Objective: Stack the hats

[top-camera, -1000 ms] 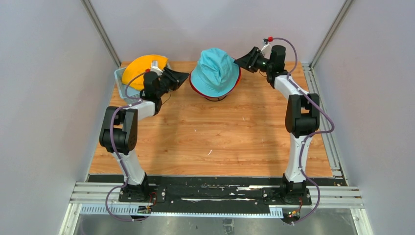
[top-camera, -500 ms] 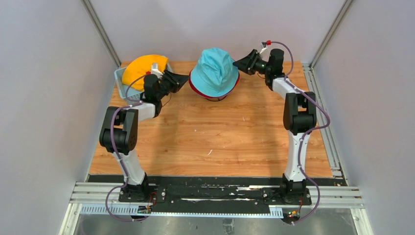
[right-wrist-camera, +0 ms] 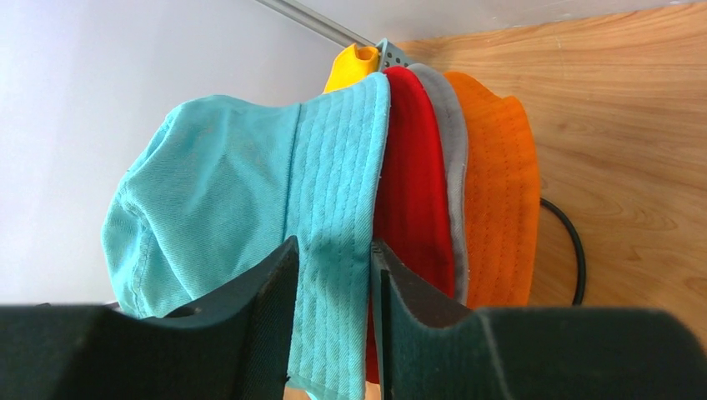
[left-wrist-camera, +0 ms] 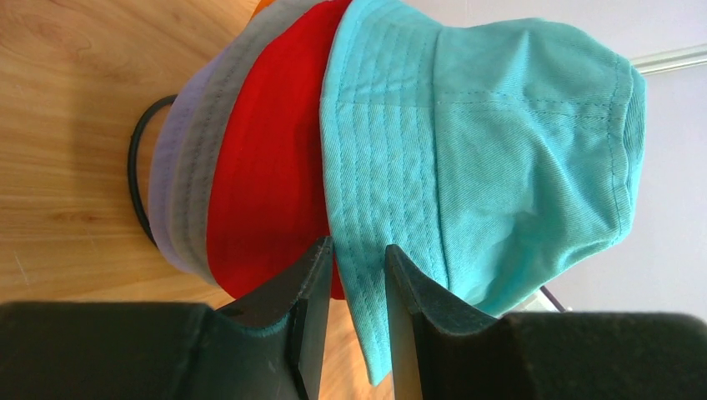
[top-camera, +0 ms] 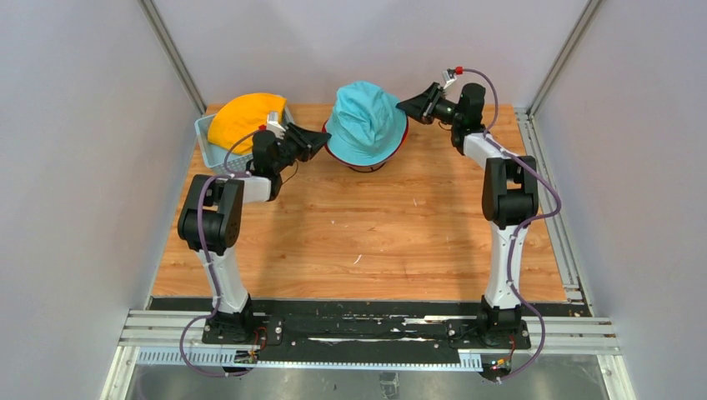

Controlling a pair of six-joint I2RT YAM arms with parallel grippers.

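A teal hat (top-camera: pixel 365 121) tops a stack at the back centre of the table. In the wrist views, red (left-wrist-camera: pixel 267 167), grey (left-wrist-camera: pixel 200 183) and orange (right-wrist-camera: pixel 496 200) hats lie under it. My left gripper (top-camera: pixel 323 139) is at the stack's left side. It is open, with the teal brim (left-wrist-camera: pixel 367 275) hanging loose between its fingers. My right gripper (top-camera: pixel 403 105) is at the right side, open, its fingers close around the teal brim (right-wrist-camera: pixel 338 275). A yellow hat (top-camera: pixel 242 117) lies in the basket at the back left.
The light blue basket (top-camera: pixel 204 137) stands at the back left corner behind my left arm. A black wire stand (right-wrist-camera: pixel 574 250) shows under the stack. Grey walls close in the back and both sides.
My left gripper has shifted only slightly beside the stack and straddles the teal brim. My right gripper has stayed on the other side and its jaws have narrowed around the brim.
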